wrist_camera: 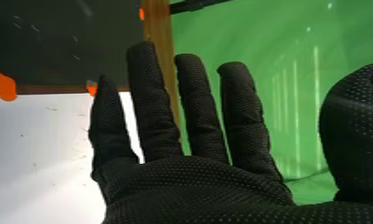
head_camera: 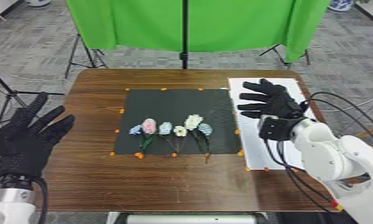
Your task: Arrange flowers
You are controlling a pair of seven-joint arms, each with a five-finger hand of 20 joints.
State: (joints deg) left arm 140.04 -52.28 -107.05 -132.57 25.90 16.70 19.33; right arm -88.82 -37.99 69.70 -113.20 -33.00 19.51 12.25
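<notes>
In the head view, several artificial flowers lie side by side on a dark mat point(head_camera: 147, 110), their stems toward the robot: a pink one point(head_camera: 149, 126), a pale blue one point(head_camera: 166, 128), a white one point(head_camera: 193, 121) and small blue ones at both ends. My right hand point(head_camera: 276, 106) is above the white sheet point(head_camera: 258, 162), right of the mat, open and empty. In the right wrist view, the right hand point(wrist_camera: 200, 185) has straight, spread fingers. My left hand point(head_camera: 27, 142) is open at the table's left edge, away from the flowers.
Orange marks point(head_camera: 139, 155) dot the borders of the mat and sheet. A green cloth point(head_camera: 129, 25) hangs on a stand behind the brown table point(head_camera: 182, 192). Black cables point(head_camera: 293, 172) run along the right arm.
</notes>
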